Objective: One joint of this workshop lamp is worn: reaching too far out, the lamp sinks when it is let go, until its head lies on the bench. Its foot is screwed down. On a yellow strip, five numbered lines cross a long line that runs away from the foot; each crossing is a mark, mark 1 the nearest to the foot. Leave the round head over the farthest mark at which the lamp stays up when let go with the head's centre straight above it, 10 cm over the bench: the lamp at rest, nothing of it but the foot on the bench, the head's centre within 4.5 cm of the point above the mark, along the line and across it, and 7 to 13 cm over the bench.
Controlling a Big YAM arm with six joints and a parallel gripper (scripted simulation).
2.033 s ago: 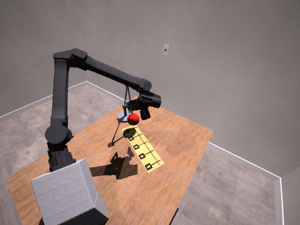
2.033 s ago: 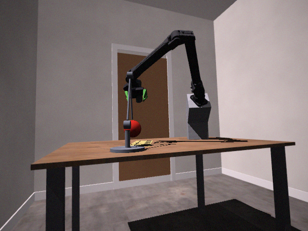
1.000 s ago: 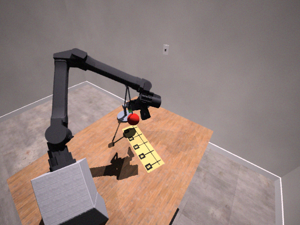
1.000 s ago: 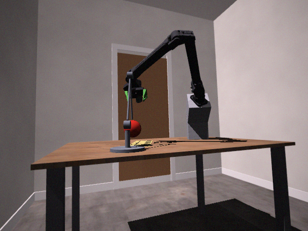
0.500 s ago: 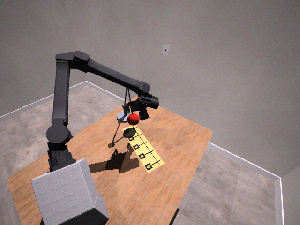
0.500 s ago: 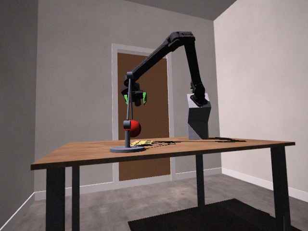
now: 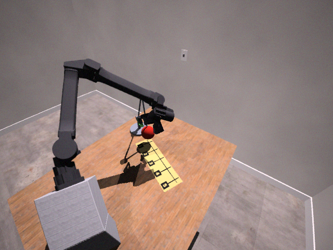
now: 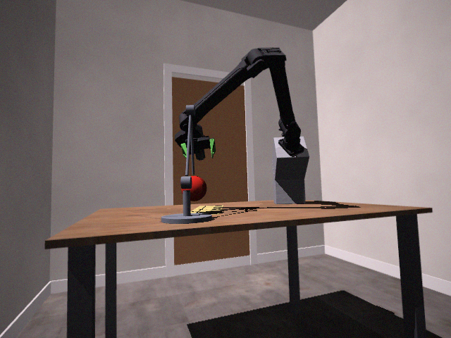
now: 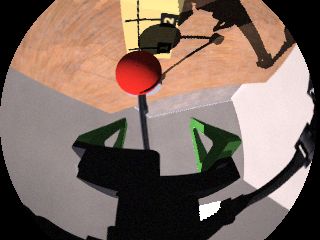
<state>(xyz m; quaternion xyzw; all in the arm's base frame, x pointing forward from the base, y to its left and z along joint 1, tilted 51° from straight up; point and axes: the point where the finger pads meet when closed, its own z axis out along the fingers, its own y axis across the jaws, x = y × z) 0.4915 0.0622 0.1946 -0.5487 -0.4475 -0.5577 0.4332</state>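
Fingers (image 8: pixel 197 148) released, above red head (image 8: pixel 196 187); head near strip (image 7: pixel 158 166) foot-end edge

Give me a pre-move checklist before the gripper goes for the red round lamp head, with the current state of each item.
1. Gripper open and holding nothing: ok; green fingers spread wide.
2. Red round lamp head off the wooden bench: ok; it hangs well above the surface.
3. Gripper above the head: ok in the exterior view; the wrist view shows the head off its centreline, towards the left finger.
4. Thin grey lamp rod between the fingers, untouched: ok.
5. Grey round lamp foot flat on the bench: ok.
6. Head over a mark on the yellow strip: ok; it hangs over the strip's near end, about at mark 1.
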